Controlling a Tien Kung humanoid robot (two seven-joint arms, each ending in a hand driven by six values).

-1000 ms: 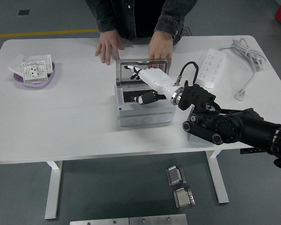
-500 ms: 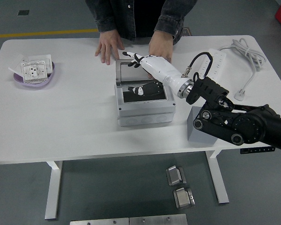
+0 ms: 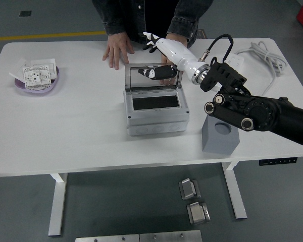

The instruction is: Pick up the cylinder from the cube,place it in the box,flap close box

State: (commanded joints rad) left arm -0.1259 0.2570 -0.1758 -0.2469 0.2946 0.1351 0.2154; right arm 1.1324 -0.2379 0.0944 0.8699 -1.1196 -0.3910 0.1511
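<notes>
The grey box (image 3: 154,121) stands at the table's middle with its lid (image 3: 152,76) raised upright at the back. Its inside (image 3: 155,103) is dark; I cannot make out the cylinder there. The grey cube (image 3: 220,136) stands right of the box, with an empty round hole on top. My right hand (image 3: 152,55), white with black fingers, is at the lid's top edge. Its fingers (image 3: 150,38) are spread behind and above the lid, the thumb (image 3: 152,73) is in front of it, and it holds nothing.
A person at the far side rests both hands flat on the table, one hand (image 3: 117,50) left of the lid, the other (image 3: 174,46) behind my hand. A purple bowl (image 3: 20,85) with white parts sits far left. A power strip (image 3: 232,63) and white cable (image 3: 266,55) lie far right.
My right hand has lifted out of the box and moved back and up to the lid's top edge. My arm has swung clear of the cube, which now shows fully.
</notes>
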